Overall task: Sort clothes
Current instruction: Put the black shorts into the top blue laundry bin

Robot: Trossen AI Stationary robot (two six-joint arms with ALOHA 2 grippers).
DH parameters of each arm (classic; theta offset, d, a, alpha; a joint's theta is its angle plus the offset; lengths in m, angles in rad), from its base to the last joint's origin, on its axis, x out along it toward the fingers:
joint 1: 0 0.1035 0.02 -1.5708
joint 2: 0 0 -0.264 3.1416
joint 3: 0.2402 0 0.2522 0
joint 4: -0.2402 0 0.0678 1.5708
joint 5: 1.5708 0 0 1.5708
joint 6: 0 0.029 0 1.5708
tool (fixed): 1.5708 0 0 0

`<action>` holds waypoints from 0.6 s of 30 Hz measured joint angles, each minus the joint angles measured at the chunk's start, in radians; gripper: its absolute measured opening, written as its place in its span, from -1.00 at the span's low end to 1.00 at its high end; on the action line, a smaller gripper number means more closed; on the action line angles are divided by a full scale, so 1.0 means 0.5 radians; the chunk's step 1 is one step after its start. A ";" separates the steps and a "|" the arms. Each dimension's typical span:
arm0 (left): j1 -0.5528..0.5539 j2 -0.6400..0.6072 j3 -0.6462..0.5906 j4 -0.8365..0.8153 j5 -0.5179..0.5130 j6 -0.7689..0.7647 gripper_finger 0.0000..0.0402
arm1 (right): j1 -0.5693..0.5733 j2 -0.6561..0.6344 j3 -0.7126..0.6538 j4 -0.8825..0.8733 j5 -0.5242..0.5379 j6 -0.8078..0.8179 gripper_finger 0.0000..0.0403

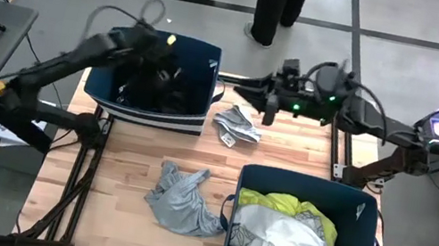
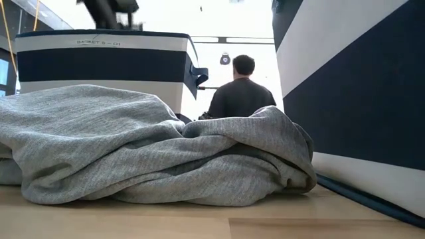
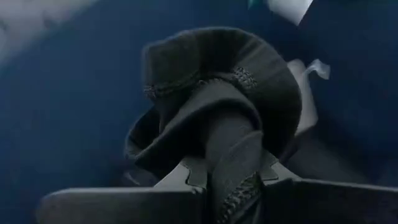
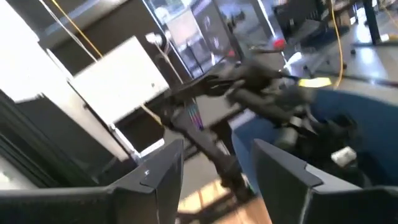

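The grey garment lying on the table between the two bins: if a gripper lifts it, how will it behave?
The grey garment lies crumpled in soft folds, so it will probably hang limp and stretch out. It looks light for its size. A pinch on one fold may lift only part, and the rest may drag across the wooden table.

My left gripper (image 1: pixel 155 65) sits inside the far bin (image 1: pixel 205 50), walled in and clamped on a black garment (image 3: pixel 217 106). Bare table (image 1: pixel 135 140) lies between the grey garment (image 1: pixel 179 199) and the white printed garment (image 1: pixel 237 126). The near bin (image 1: pixel 367 212) blocks the right side.
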 joint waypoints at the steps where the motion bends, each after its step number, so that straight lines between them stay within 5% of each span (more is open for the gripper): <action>1: 0.068 0.060 -0.098 0.007 0.093 -0.037 -0.87 | 0.017 0.017 -0.001 -0.020 0.006 0.000 -0.12; 8: 0.310 0.493 -0.603 0.245 0.553 -0.174 -0.58 | 0.150 0.045 -0.005 -0.099 0.010 0.016 -0.12; 13: 0.407 0.569 -0.510 0.149 0.912 -0.162 -0.27 | 0.216 0.055 -0.005 -0.152 0.014 0.016 -0.12; 18: 0.465 0.456 -0.108 -0.122 0.942 -0.141 -0.11 | 0.234 0.073 -0.005 -0.272 0.122 0.020 -0.12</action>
